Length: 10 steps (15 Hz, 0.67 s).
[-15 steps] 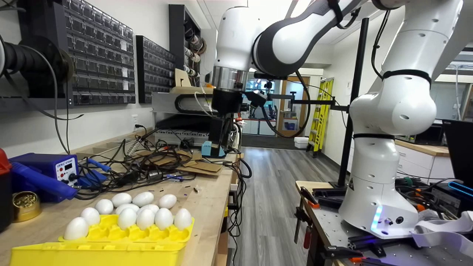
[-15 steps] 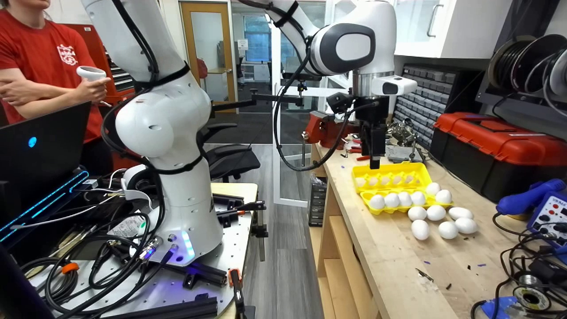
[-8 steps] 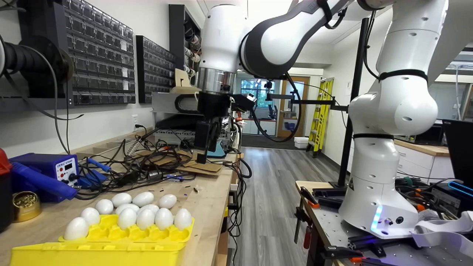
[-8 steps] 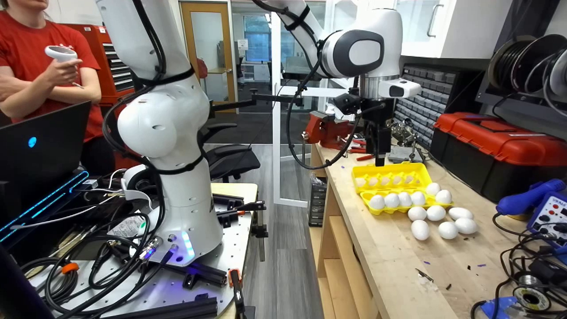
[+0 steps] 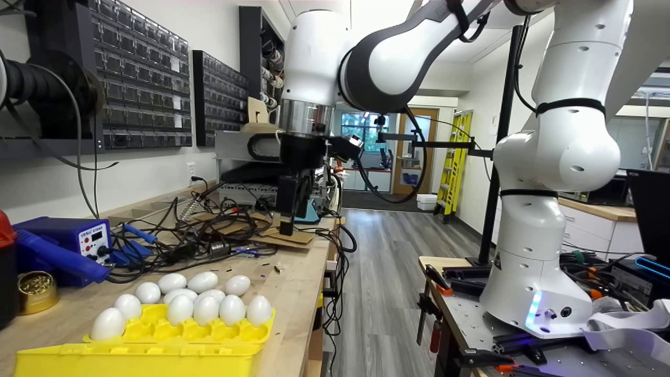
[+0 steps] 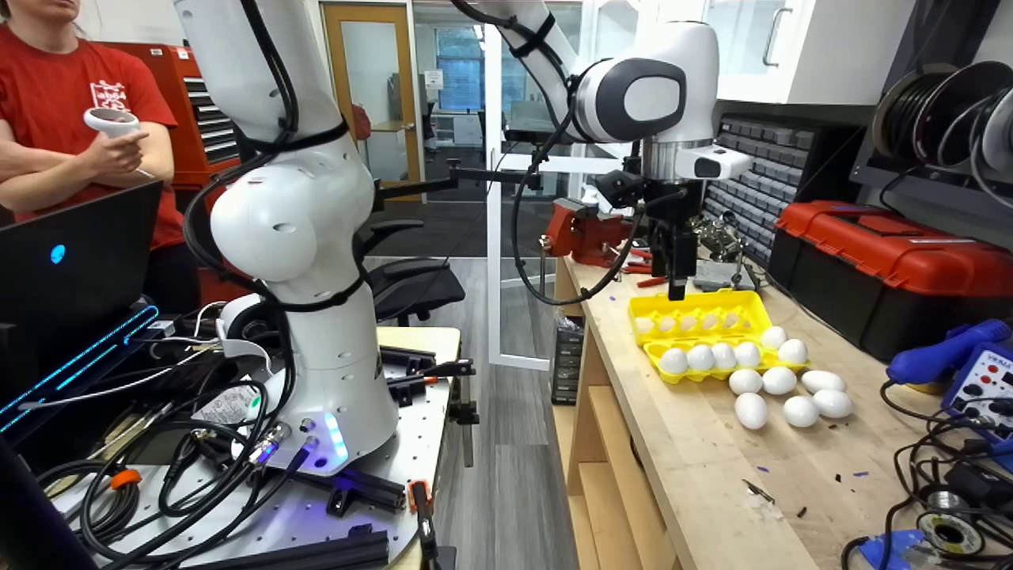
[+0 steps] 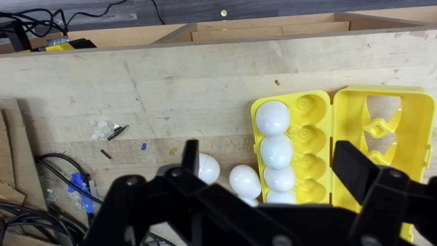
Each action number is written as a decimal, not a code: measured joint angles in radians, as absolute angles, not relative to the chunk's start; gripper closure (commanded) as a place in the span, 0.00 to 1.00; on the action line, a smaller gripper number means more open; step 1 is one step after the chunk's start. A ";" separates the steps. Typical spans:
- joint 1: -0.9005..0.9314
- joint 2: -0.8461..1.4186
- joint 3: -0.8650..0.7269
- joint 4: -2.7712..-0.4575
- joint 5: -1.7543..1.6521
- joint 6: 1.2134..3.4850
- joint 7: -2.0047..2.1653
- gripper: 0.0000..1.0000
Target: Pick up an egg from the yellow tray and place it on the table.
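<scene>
The yellow tray [image 6: 700,307] lies open on the wooden table [image 6: 712,507]; it also shows in an exterior view [image 5: 136,361]. White eggs sit in some pockets, including a row along one side [image 7: 276,152]; the inner pockets [image 7: 309,164] beside that row are bare. Several loose white eggs [image 6: 801,412] lie on the table beside the tray. My gripper [image 7: 268,143] is open with nothing between its fingers, which hang above the table and apart from the eggs. It also shows in both exterior views [image 5: 286,228] [image 6: 677,293]. The gripper body hides part of the tray and loose eggs in the wrist view.
Tangled black cables [image 5: 220,230] and cardboard [image 5: 288,238] lie on the table. A blue soldering station [image 5: 78,243] and a red and black toolbox [image 6: 894,277] stand along the wall side. A red vise [image 6: 582,233] sits at the table's end.
The gripper has moved across the table toward the wall, away from the arm's base, and has dipped slightly in the last half second. The eggs and tray have not moved.
</scene>
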<state>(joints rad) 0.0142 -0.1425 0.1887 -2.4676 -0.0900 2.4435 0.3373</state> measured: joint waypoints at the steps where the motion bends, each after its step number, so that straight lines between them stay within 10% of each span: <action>1: 0.017 -0.134 0.189 -2.468 -0.090 2.446 0.337 0.00; 10: 0.027 -0.040 0.187 -2.467 -0.092 2.554 0.337 0.00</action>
<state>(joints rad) 0.0266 -0.0405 0.1869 -2.4667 -0.0920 2.5538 0.3373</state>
